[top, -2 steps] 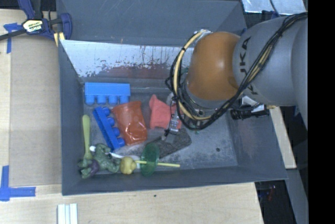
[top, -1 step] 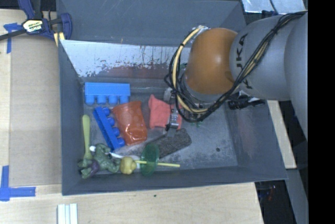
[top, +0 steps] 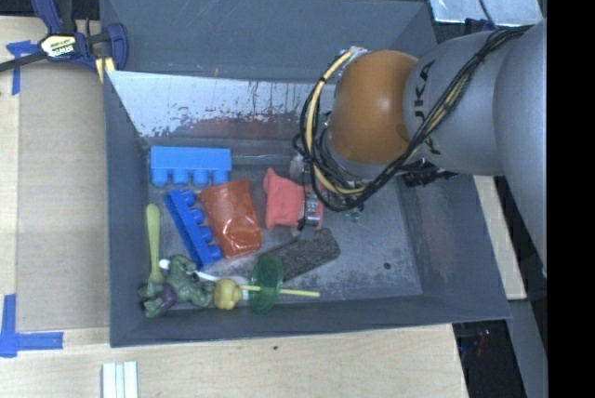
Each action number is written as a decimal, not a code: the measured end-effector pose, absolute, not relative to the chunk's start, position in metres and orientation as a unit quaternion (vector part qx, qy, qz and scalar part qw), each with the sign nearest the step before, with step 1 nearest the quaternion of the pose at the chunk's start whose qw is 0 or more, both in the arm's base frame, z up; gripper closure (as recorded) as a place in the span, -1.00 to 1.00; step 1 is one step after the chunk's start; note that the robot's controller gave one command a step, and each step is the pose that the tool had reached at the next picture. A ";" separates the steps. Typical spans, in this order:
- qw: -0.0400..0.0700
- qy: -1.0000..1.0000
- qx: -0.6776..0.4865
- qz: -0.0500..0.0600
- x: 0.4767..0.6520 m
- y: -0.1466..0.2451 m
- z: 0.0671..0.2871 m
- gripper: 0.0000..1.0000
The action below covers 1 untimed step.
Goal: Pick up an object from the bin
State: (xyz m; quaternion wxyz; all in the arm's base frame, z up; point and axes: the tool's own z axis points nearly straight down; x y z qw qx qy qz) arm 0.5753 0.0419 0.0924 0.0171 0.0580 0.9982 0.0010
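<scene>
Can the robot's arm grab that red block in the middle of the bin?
Probably yes. The end effector sits right beside the red block, and nothing covers it. The orange pouch and dark grey pad close by might crowd the grasp.

A light blue brick (top: 190, 165) lies flat. Near it lie a dark blue brick (top: 193, 229) and an orange pouch (top: 232, 215).

You see a grey metal bin (top: 279, 24). Near its middle the gripper (top: 311, 212) sits just beside a red block (top: 282, 197). To the left lie an orange pouch (top: 231, 218) and two blue bricks (top: 190, 165). Green toys (top: 177, 286) are heaped in the lower-left corner.
</scene>
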 end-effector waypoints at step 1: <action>0.020 0.992 0.121 0.002 0.603 0.022 0.107 1.00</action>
